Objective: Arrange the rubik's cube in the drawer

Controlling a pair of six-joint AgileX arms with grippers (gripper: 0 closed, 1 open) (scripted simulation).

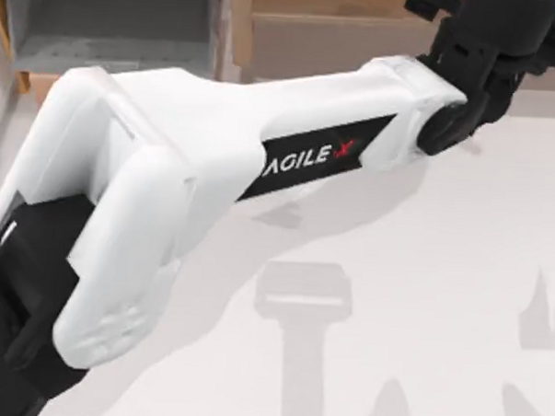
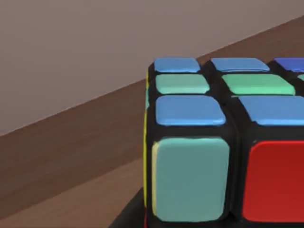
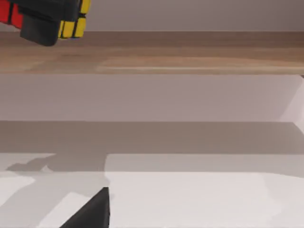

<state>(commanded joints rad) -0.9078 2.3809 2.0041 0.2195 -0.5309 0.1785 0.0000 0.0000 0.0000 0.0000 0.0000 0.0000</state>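
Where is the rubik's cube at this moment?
The rubik's cube is up at the left gripper, at the top view's far right, over the brown wooden shelf ledge, not in the drawer at far left.

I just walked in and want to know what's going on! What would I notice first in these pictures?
First, the big white left arm marked AGILEX, stretching across the top view from lower left to upper right. Its black left hand sits at the top right, over the brown wooden shelf ledge. Up close in the left wrist view is the rubik's cube, with blue, green and red squares, just above that wood.
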